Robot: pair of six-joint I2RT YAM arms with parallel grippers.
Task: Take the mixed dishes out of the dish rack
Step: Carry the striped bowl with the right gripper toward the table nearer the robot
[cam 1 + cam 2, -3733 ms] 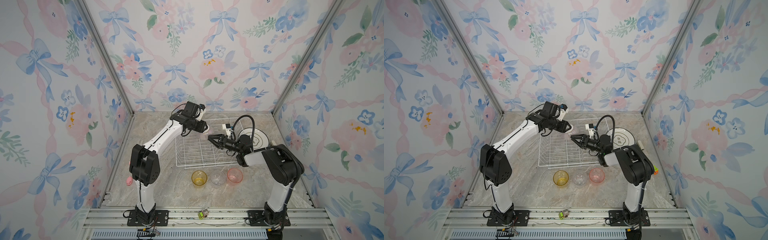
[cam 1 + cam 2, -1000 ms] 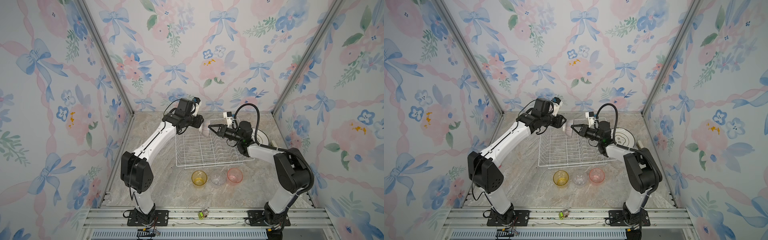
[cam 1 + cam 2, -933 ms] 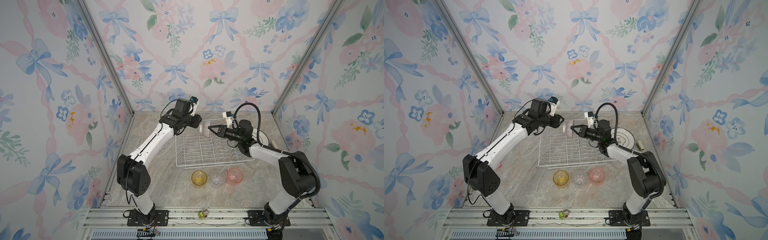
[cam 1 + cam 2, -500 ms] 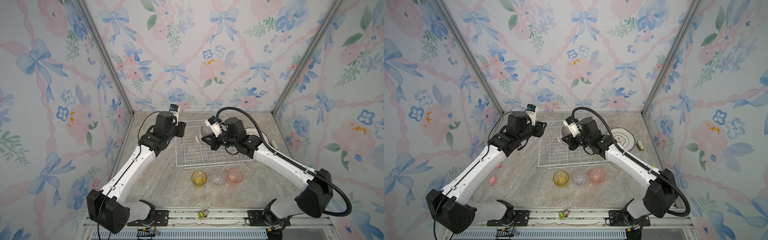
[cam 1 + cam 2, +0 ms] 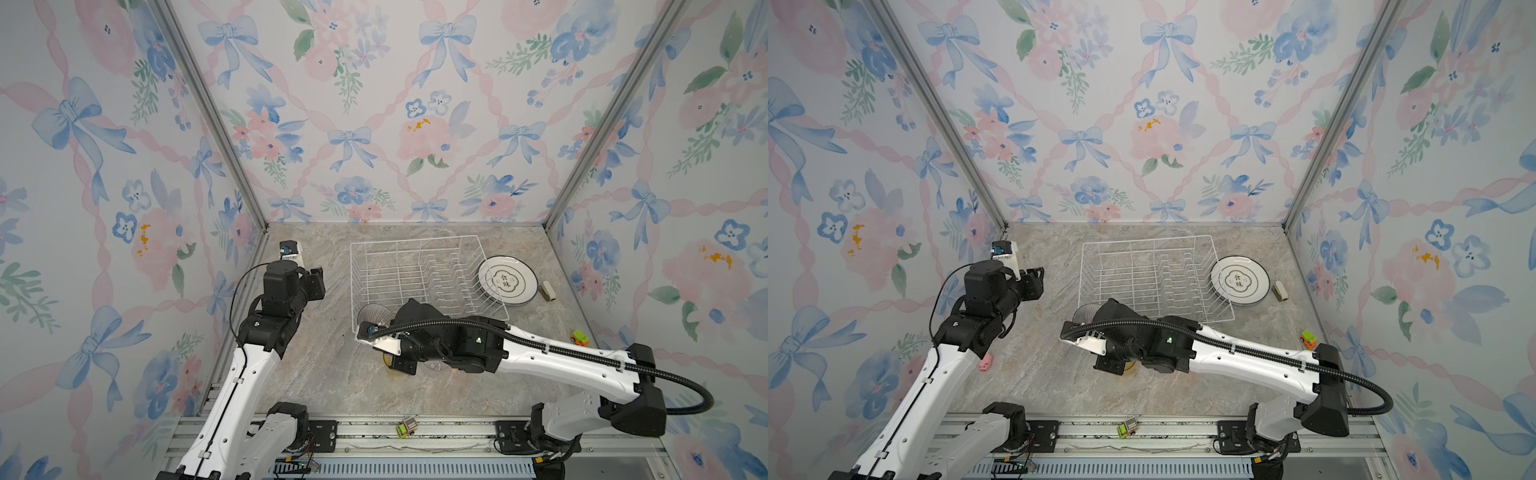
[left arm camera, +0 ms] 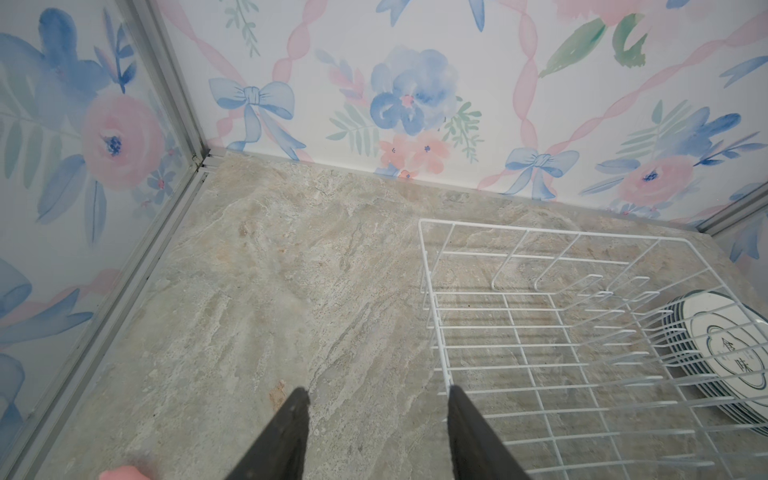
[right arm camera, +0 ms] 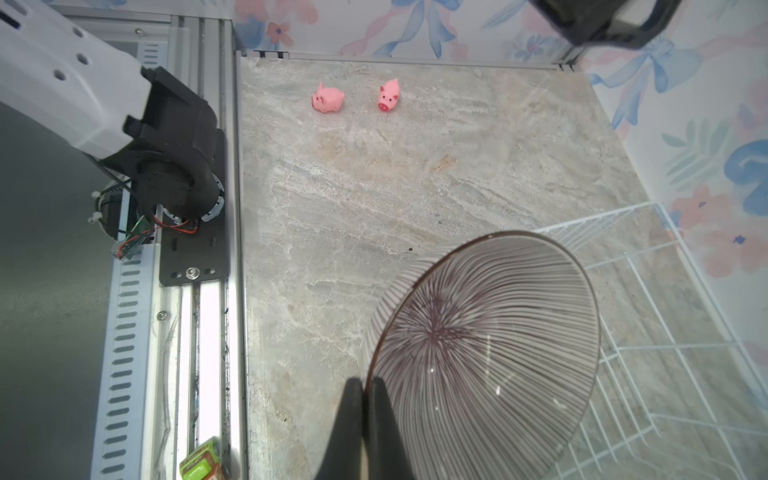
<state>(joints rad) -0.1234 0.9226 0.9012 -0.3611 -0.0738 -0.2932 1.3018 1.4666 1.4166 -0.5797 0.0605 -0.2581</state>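
The white wire dish rack holds no dishes. A stack of white plates lies on the table against its right side. My right gripper is shut on the rim of the ribbed purplish bowl, which hangs tilted by the rack's front left corner. My left gripper is open and holds nothing, raised left of the rack. A yellow tumbler peeks from under the right arm, which hides the other tumblers.
Two pink toy pigs lie near the left wall. A green toy car sits on the front rail, and another toy and a small beige block lie at the right. The enclosure walls stand close around.
My right arm has gripped the bowl and carried it toward the rack's front left corner. My left arm has drawn back left, and its jaws have opened wider.
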